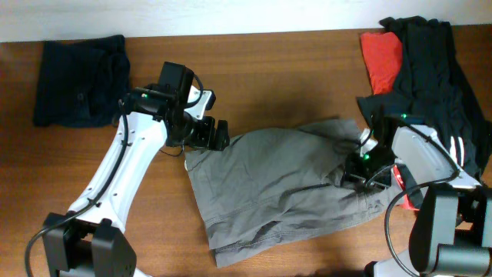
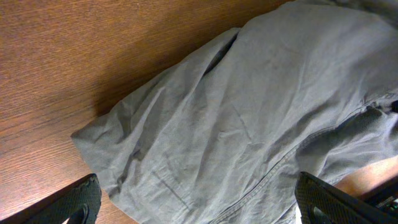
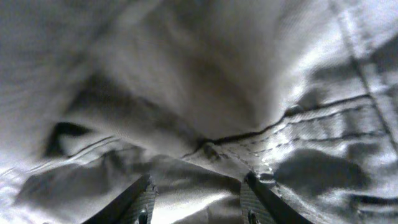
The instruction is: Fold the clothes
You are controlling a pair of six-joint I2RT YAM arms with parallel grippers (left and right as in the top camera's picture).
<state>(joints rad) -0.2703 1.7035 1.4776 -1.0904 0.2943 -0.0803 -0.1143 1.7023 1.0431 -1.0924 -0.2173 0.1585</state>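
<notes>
Two arms flank a crumpled grey garment [image 1: 284,188] lying centre-right on the wooden tabletop [image 1: 292,69]. Its long axis runs roughly left to right, tilted so the left end sits nearer the robot. The left fingers [image 1: 217,135] hover spread wide at its far-left corner, holding nothing; the cloth stretches away to their right. The right fingers [image 1: 355,171] rest partly apart on the garment's right end, straddling a seamed fold; whether they pinch it cannot be told. Bare wood lies open to the left and behind. A red garment [image 1: 382,58] and black garment [image 1: 430,69] crowd the right edge; a navy garment [image 1: 81,81] rests far left.
</notes>
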